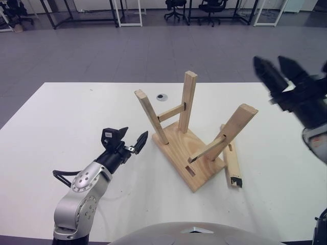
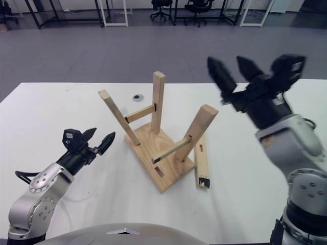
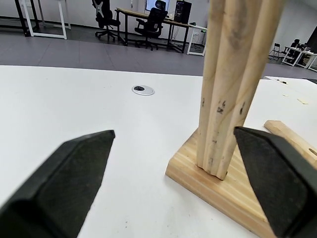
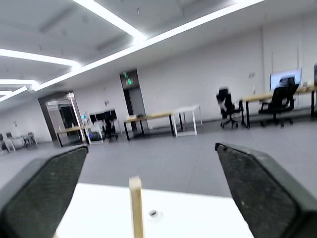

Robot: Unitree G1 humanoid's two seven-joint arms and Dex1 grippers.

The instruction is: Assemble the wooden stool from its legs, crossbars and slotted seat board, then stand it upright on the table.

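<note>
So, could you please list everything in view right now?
Table: one, white, under everything.
Seat board: one, pale wood, flat on the table.
Standing legs: three, pale wood, set in the seat board.
Crossbars: two, pale wood, fitted to the standing legs.
Loose leg: one, pale wood, lying right of the board.
Grommet: one, grey, in the table beyond the board.
Office chairs: several, black, across the room.
Left gripper: one, black, open, low left of the board.
Right gripper: one, black, open, raised at the right.
</note>
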